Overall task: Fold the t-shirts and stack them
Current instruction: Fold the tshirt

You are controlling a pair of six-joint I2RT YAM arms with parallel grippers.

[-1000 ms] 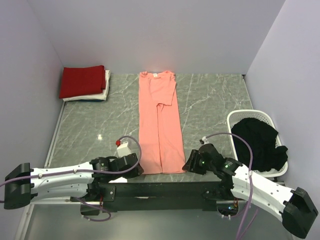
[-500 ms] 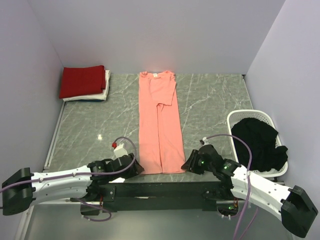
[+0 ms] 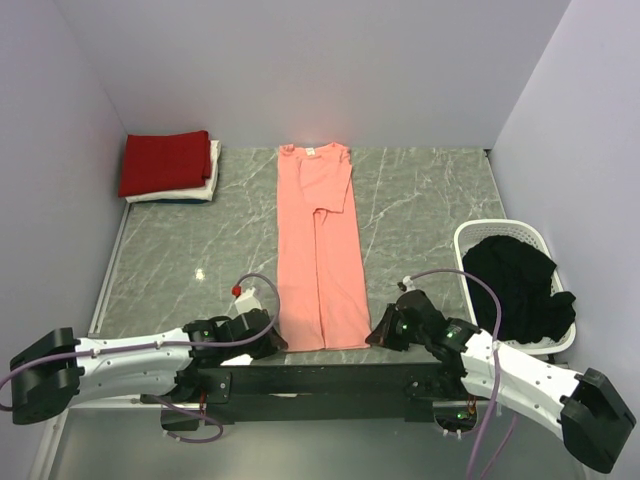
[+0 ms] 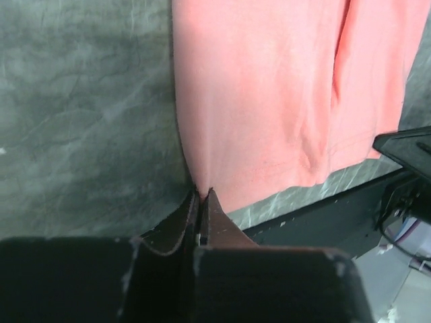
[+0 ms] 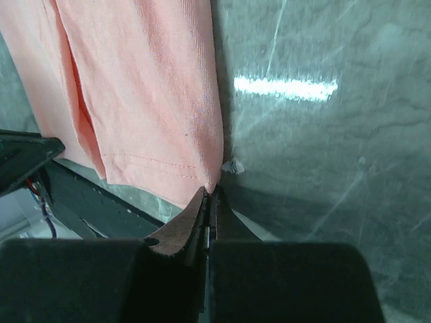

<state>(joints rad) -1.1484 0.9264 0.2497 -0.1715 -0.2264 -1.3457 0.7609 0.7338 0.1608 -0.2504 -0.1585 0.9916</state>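
A salmon-pink t-shirt (image 3: 318,250) lies flat mid-table, folded lengthwise into a long strip with its collar at the far end. My left gripper (image 3: 272,338) is shut on the hem's near left corner, and the left wrist view shows the cloth (image 4: 269,94) pinched at the tips (image 4: 201,195). My right gripper (image 3: 372,335) is shut on the near right corner; its tips (image 5: 210,192) nip the pink edge (image 5: 148,87). A folded deep red t-shirt (image 3: 165,160) tops a white one (image 3: 212,172) at the far left. A black t-shirt (image 3: 515,285) lies bunched in the basket.
The white slatted basket (image 3: 500,226) stands at the right table edge. A black rail (image 3: 310,378) runs along the near edge between the arm bases. Walls close in the left, back and right. A small white speck (image 5: 233,165) lies beside the right corner.
Both grippers have gone from open to shut on the pink shirt's near hem corners. The left arm edged slightly nearer the corner; the shirt itself has not moved.
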